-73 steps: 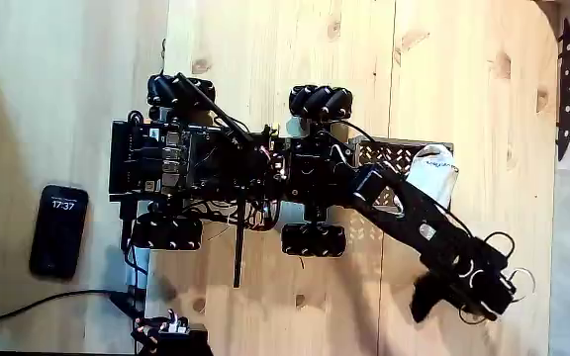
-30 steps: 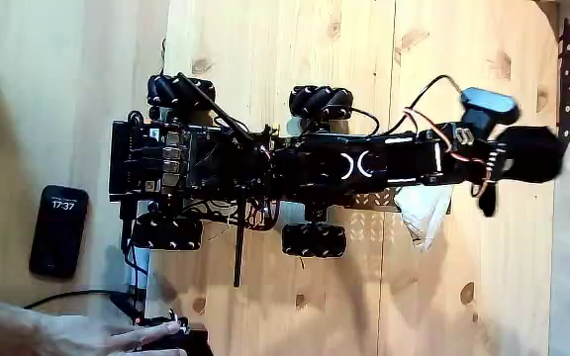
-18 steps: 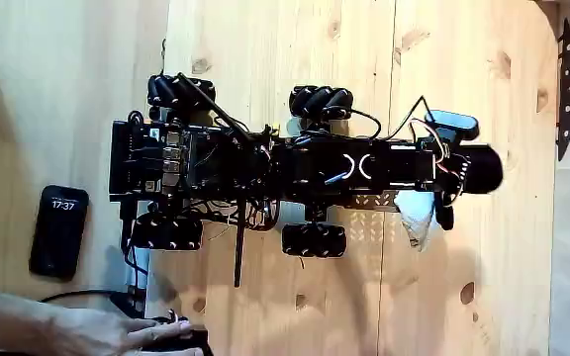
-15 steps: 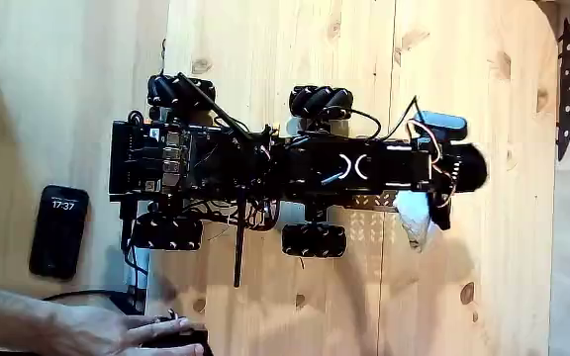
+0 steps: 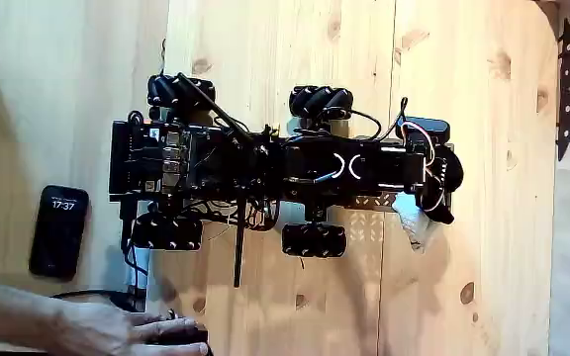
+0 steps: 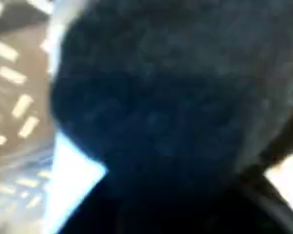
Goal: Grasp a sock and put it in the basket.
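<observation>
Fixed view: we are seeing the gripper (image 5: 441,190) hanging over the perforated basket (image 5: 364,225), pinching the black sock (image 5: 447,174). In the wrist view the sock (image 6: 166,107) is looming dark beside white fabric (image 6: 73,180). A hand (image 5: 117,329) is resting bottom left.

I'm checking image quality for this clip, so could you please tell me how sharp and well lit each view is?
Fixed view: evenly lit and sharp, with soft shadows beside the robot and readable digits on the phone. Wrist view: heavily blurred, the dark sock too close to focus, with bright overexposed patches at the left and lower right edges.
</observation>
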